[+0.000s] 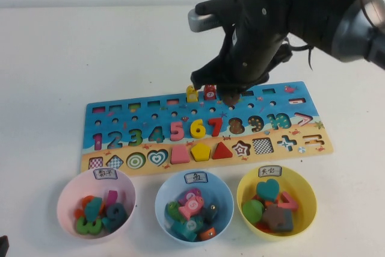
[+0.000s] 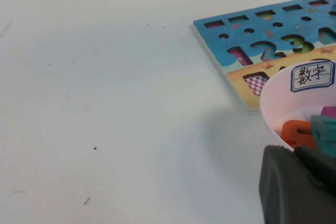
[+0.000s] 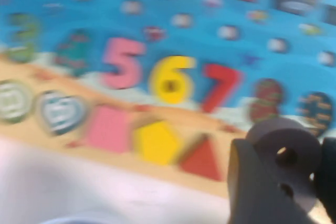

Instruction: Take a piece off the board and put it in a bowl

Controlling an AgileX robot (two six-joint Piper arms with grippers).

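the right gripper [image 1: 231, 94] hangs above the long blue puzzle board [image 1: 108, 112], apparently pinching the small dark brown wooden numeral 8 [image 1: 231, 96]; its slot below looks empty. the pale pink round plastic bowl [image 1: 67, 200] lies well off toward the robot's left, drop still pending. the left gripper [image 2: 299, 187] waits beside that bowl, grip unreadable.

The pink bowl [image 1: 67, 200] looks smooth, glossy plastic with a paper label; the board [image 1: 120, 123] matt, printed; the right gripper [image 1: 230, 93] matt black

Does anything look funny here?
Nothing broken or spilled. Only 5, 6, 7 sit in the board's number row; a brown piece hangs under the right gripper above it. The left gripper sits by the pink bowl.
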